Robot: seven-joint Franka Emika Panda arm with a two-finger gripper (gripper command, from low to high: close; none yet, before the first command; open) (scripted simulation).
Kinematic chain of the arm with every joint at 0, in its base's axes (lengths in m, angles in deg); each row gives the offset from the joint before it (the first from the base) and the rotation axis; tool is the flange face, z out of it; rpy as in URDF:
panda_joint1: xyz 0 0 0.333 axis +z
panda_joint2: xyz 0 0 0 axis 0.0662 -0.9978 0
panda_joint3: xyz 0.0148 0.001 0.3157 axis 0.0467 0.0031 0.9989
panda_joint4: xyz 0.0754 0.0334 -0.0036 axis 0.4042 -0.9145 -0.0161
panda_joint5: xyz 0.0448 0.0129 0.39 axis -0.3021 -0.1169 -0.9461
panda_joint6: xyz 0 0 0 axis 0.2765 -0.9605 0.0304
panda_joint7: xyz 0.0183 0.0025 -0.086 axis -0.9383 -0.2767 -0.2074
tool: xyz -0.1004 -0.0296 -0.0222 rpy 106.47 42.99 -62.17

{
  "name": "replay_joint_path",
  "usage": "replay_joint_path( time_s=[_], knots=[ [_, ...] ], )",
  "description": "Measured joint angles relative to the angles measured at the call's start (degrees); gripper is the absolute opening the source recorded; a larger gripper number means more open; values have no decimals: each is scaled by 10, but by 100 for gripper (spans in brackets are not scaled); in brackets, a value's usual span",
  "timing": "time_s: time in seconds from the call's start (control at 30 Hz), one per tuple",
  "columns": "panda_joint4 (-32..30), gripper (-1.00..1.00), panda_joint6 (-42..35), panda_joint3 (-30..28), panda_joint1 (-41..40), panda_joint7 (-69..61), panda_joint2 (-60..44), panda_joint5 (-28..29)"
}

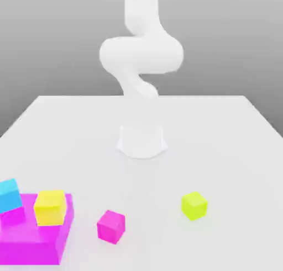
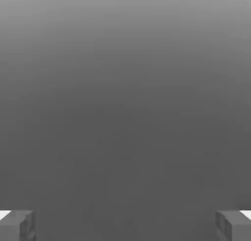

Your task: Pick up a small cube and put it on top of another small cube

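Flat-topped magenta block, smooth, sloping side [image 1: 30, 245]; landmark. On it, toward the exterior view's left: smooth sky-blue cube [image 1: 9, 196], tilted. Glossy yellow cube [image 1: 50, 208], on the block near its right edge in the exterior view. Small plain magenta cube [image 1: 111, 227], just right of the block, on smooth white table [image 1: 166, 181]. White rounded-link robot arm [image 1: 142, 54] upright behind, right of the block. Small lime-yellow cube [image 1: 194, 206], well right of it, on table. Gripper [image 2: 125, 227] spread wide, grasping nothing.
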Motion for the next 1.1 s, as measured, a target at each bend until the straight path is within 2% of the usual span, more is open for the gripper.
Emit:
replay_joint_path(
  time_s=[0.4,0.6,0.7,0.87,0.9,1.1],
  knots=[
    [-180,0,179,41,89,-56,-247,-33],
    [-277,0,279,78,124,-56,-386,-9],
    [-289,0,328,72,129,-32,-450,31],
    [-273,0,412,17,175,-2,-554,72],
    [-270,-100,425,10,182,0,-570,74],
    [-268,-100,431,6,186,3,-578,77]
  ],
)
